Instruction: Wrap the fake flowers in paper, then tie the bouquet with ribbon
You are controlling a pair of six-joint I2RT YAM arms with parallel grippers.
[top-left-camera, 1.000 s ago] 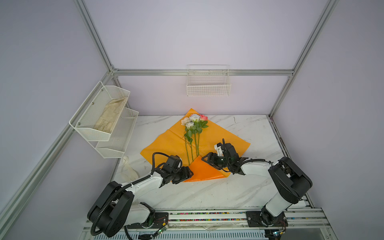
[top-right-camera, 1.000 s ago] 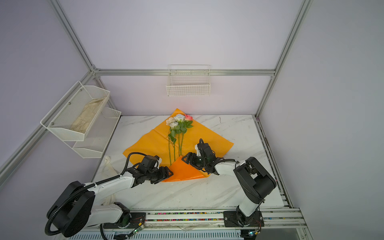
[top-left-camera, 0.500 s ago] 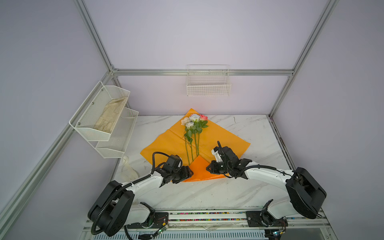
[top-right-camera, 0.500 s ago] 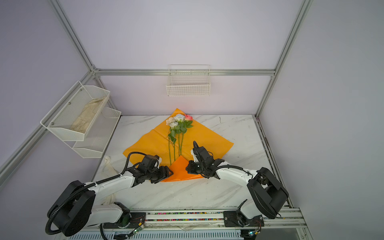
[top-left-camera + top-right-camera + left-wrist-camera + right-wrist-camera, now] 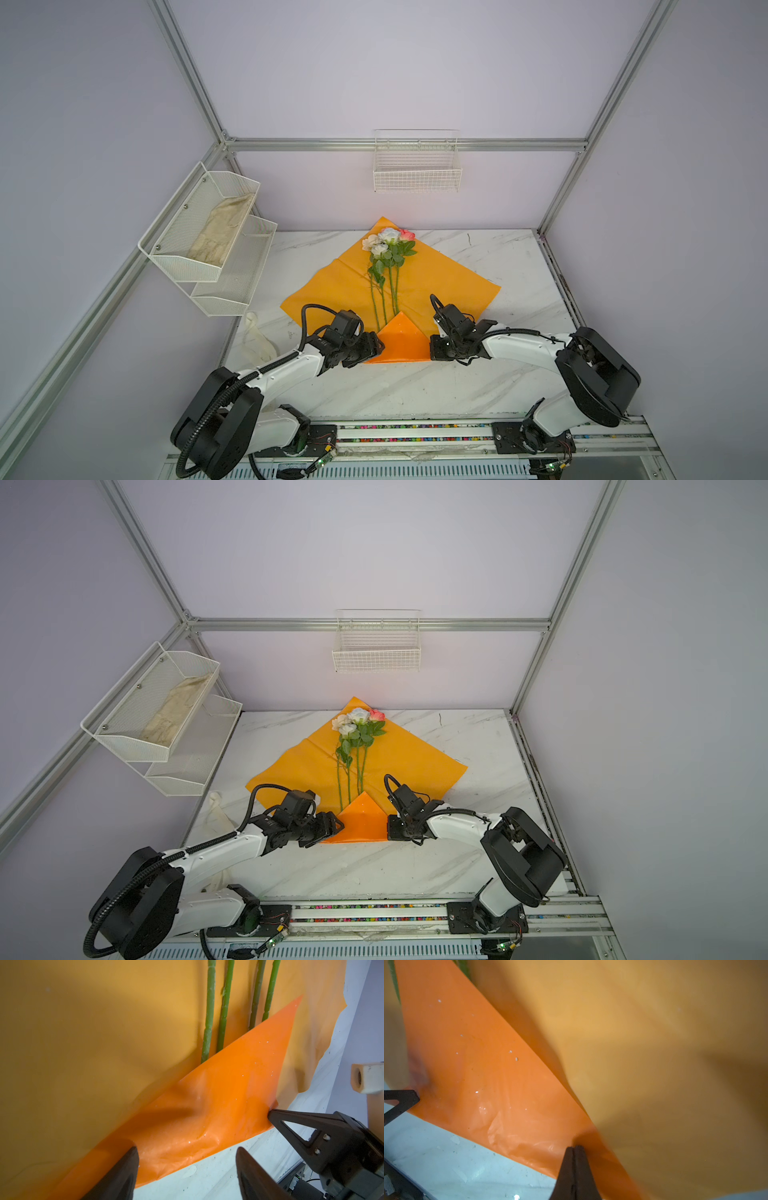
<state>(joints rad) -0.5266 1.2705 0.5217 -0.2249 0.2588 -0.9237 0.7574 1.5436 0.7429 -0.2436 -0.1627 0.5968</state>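
Observation:
The bouquet of fake flowers point(image 5: 388, 245) point(image 5: 357, 723) lies on orange wrapping paper point(image 5: 440, 274) in both top views, heads toward the back. The paper's near corner is folded up over the green stems point(image 5: 209, 1012) as a bright orange flap point(image 5: 399, 340) point(image 5: 361, 820). My left gripper point(image 5: 374, 347) point(image 5: 187, 1159) is open at the flap's left end, one finger over the flap and one over the table. My right gripper point(image 5: 433, 351) point(image 5: 574, 1148) is shut, tips together and touching the flap's right end, with nothing seen between them.
A white wire rack point(image 5: 174, 249) on the left wall holds a beige cloth point(image 5: 220, 237). An empty wire basket point(image 5: 417, 168) hangs on the back wall. A cream ribbon point(image 5: 257, 340) lies at the left edge of the marble table point(image 5: 498, 257).
My right gripper has shut and slid forward along the flap's right edge to its front right corner, the arm swinging outward. The left gripper has hardly moved.

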